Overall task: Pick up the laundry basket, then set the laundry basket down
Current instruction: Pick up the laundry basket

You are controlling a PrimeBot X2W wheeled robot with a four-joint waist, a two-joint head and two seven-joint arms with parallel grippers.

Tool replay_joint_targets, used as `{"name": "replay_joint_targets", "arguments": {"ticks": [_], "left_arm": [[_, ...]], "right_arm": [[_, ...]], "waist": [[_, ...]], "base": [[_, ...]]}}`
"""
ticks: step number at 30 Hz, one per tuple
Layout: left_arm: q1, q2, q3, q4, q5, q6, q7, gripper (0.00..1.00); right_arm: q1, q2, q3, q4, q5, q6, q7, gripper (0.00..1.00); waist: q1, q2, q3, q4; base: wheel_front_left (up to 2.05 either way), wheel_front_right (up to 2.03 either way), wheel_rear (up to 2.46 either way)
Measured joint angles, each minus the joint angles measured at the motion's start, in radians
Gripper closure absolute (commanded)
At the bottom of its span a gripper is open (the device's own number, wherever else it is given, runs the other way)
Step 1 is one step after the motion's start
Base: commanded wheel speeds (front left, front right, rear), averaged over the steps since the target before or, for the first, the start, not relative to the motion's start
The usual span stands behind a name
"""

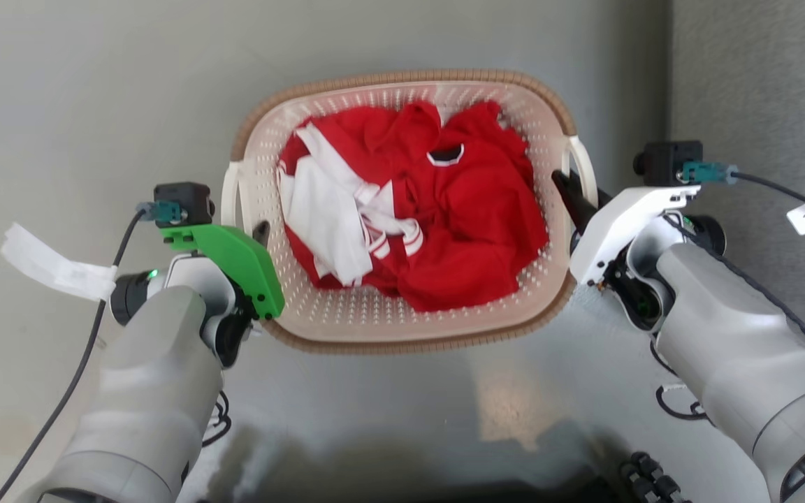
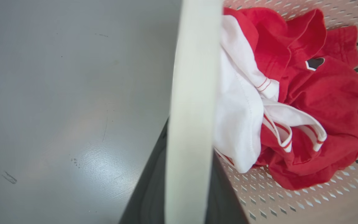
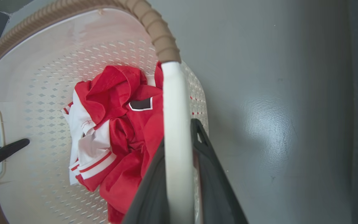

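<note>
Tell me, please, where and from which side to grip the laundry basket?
Grip the laundry basket by its white left handle and right handle, from both outer sides: each is a thin bar off the wall; two holds should keep it level.

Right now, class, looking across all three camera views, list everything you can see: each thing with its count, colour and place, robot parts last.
laundry basket: one, cream-white with a brown rim, centre, between the arms
handles: two, white, one on each side of the basket
clothes: one crumpled heap, red and white, inside the basket
floor: one, glossy grey, beneath everything
paper tags: two, white, one on each wrist cable
left end effector: one, dark fingers, green mount, astride the left handle
right end effector: one, dark fingers, white mount, astride the right handle
forearms: two, grey, lower corners
</note>
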State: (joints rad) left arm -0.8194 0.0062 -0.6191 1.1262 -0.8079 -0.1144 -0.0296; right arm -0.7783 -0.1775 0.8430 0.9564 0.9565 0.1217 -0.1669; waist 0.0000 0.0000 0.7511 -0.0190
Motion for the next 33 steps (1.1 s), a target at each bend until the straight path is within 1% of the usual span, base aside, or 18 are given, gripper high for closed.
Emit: {"name": "replay_joint_targets", "arguments": {"ticks": [4,14,19,31,33], "left_arm": [[0.02,-0.001,-0.017,0.005,-0.032,-0.001,0.032,1.0],[0.087,-0.002,-0.057,0.018,-0.065,-0.009,0.111,1.0],[0.126,-0.002,-0.074,0.022,-0.104,-0.009,0.15,1.0],[0.204,-0.003,-0.118,0.024,-0.124,-0.009,0.218,1.0],[0.226,-0.003,-0.13,0.022,-0.138,-0.009,0.233,1.0]], "right_arm": [[0.014,0.008,0.007,0.021,0.026,0.0,0.027,1.0],[0.076,0.029,0.024,0.067,0.084,0.001,0.094,1.0],[0.105,0.037,0.031,0.085,0.103,0.001,0.133,1.0],[0.16,0.049,0.054,0.126,0.141,0.001,0.216,1.0],[0.18,0.052,0.063,0.137,0.145,0.001,0.233,1.0]], "waist": [[0.0,0.0,-0.053,-0.006],[0.0,0.0,-0.187,-0.018],[0.0,0.0,-0.255,-0.022],[-0.0001,0.0,-0.42,-0.023],[-0.0001,0.0,-0.461,-0.022]], "base": [[0.0,0.0,0.0],[0.0,0.0,0.0],[0.0,0.0,0.0],[0.0,0.0,0.0],[0.0,0.0,0.0]]}}
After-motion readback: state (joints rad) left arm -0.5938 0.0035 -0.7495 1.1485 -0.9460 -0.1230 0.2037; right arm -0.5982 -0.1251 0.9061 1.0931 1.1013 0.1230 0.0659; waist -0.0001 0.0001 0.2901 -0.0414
